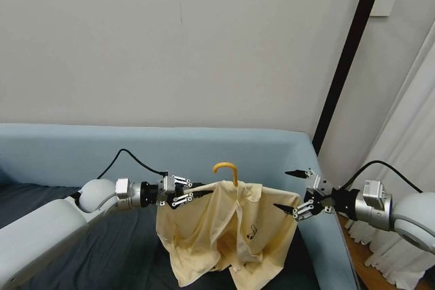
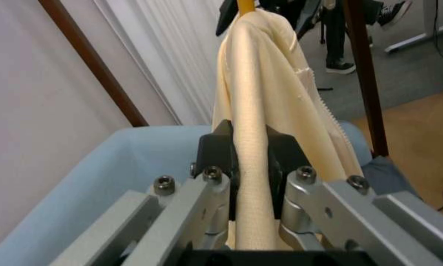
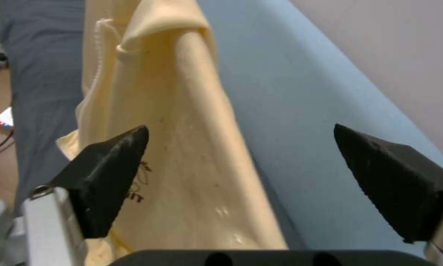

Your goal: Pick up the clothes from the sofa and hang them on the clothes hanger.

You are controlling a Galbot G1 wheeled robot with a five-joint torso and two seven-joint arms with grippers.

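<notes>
1. Sofa (image 1: 68,144): light blue back and arm with a dark seat cushion. It runs across the lower part of the head view, against a plain wall.
2. Curtain (image 1: 408,134): white and pleated, hanging at the robot's far right, past the sofa's arm.
3. Post (image 1: 346,59): a dark, slanted frame member that rises behind the right end of the sofa, between the wall and the curtain.
4. Shirt (image 1: 224,229): pale yellow with a small dark print on the front. It is draped over a hanger and held up in front of the sofa back, above the dark seat. Its lower folds hang low toward the cushion; whether they touch it cannot be told.
5. Left hand (image 1: 182,193): reaches in from the robot's left at the shirt's left shoulder. In the left wrist view its fingers are closed tight around the fabric-wrapped end of the hanger.
6. Right hand (image 1: 285,190): reaches in from the robot's right at the shirt's right shoulder. Its fingers are spread wide and clamp nothing. In the right wrist view the shoulder fold lies between the two black fingertips, nearer one of them; contact cannot be told.
7. Hanger hook (image 1: 226,168): yellow and curved, standing upright out of the shirt's collar, between the two hands.
</notes>
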